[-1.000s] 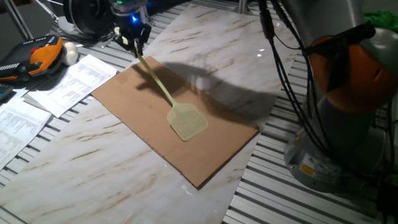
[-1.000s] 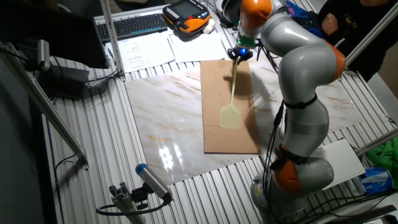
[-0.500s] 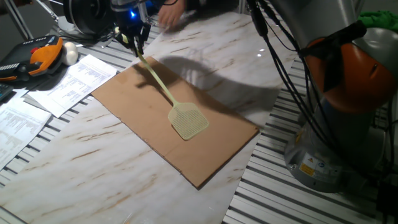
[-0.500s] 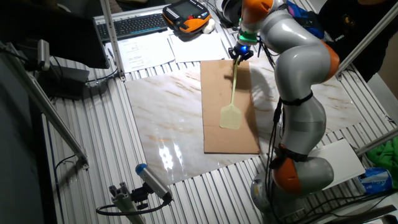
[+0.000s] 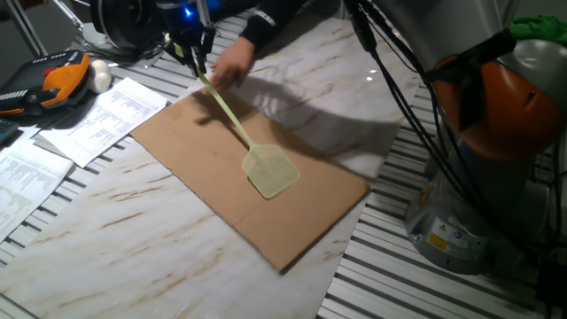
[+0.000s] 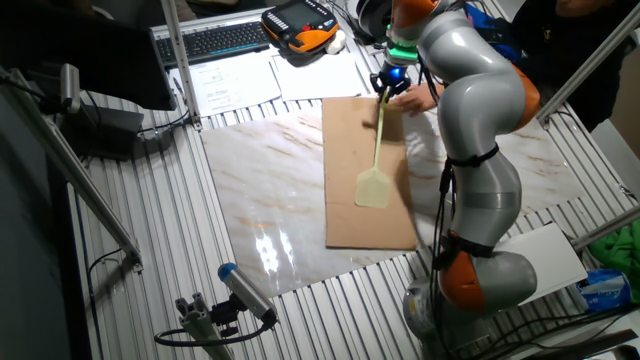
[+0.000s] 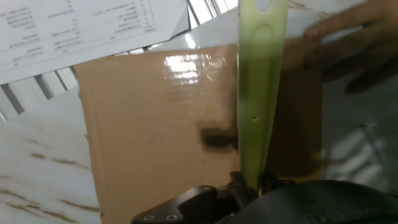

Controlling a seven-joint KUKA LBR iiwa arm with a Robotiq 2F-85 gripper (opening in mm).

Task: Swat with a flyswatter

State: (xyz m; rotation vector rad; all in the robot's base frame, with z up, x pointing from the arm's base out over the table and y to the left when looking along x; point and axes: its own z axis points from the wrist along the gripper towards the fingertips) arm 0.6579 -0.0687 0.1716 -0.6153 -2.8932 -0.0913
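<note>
The pale yellow-green flyswatter (image 5: 271, 172) lies slanted with its mesh head resting on a brown cardboard sheet (image 5: 204, 164). My gripper (image 5: 193, 55) is shut on the end of its thin handle at the sheet's far corner. In the other fixed view the gripper (image 6: 388, 82) holds the handle, and the flyswatter's head (image 6: 373, 188) sits mid-sheet on the cardboard (image 6: 345, 215). In the hand view the flyswatter's handle (image 7: 260, 93) runs straight out from my gripper (image 7: 250, 184) over the cardboard (image 7: 149, 130).
A person's hand (image 5: 232, 62) reaches in right beside my gripper; it also shows in the other fixed view (image 6: 415, 97) and the hand view (image 7: 348, 43). Printed papers (image 5: 97, 115) and an orange-black pendant (image 5: 58, 78) lie at the left. The robot base (image 5: 496, 133) stands at the right.
A person's hand and sleeve have come in from the back to beside my gripper. The gripper and the flyswatter have shifted only slightly.
</note>
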